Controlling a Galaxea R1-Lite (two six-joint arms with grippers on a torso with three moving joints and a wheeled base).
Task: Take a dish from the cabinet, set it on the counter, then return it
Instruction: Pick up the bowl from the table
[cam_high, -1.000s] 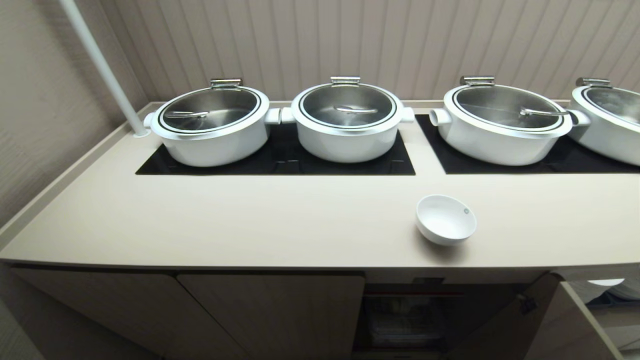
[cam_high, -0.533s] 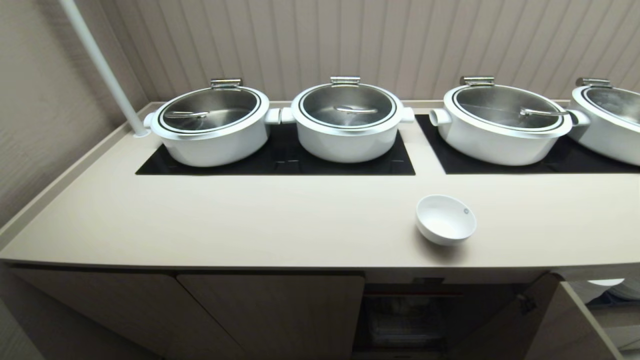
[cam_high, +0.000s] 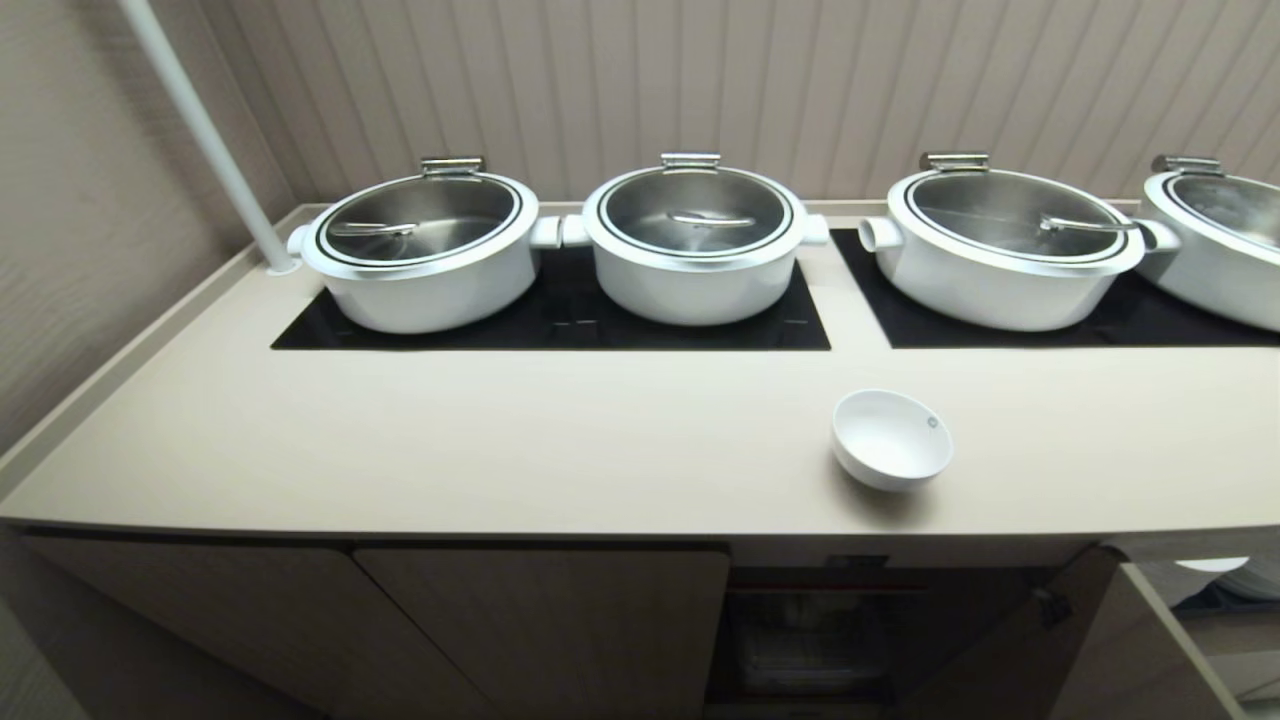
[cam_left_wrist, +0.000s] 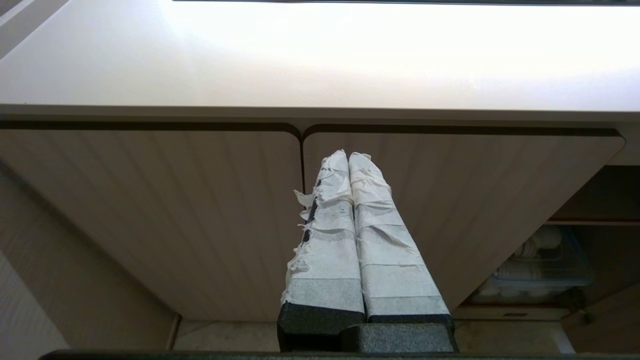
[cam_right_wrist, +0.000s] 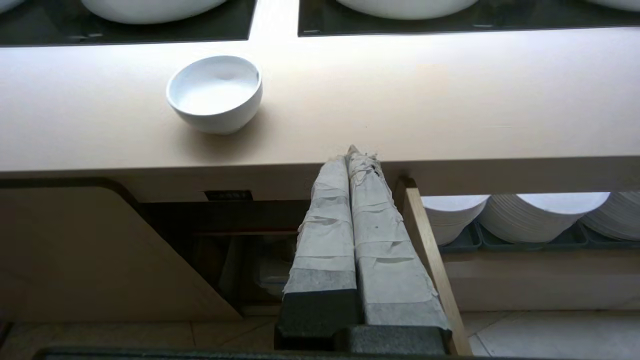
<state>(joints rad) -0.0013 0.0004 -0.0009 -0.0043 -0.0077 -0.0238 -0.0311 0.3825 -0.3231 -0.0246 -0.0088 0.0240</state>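
Dish: the dish (cam_high: 891, 440) stands upright on the counter (cam_high: 500, 440), near the front edge, above the open compartment of the cabinet (cam_high: 540, 620); nothing touches it.
Right gripper: the right gripper (cam_right_wrist: 354, 156) has its taped fingers pressed together, empty, below the counter's front edge and well short of the dish.
Left gripper: the left gripper (cam_left_wrist: 348, 159) is closed too, parked before the cabinet's closed doors.
Step in hand: judged to be the return; the right gripper should spread its fingers first; then rise above the rim, pinch the near wall of the dish and lift straight up.
Care: the open door (cam_right_wrist: 430, 260) stands just beside the gripper; the dish should be carried down clear of it.
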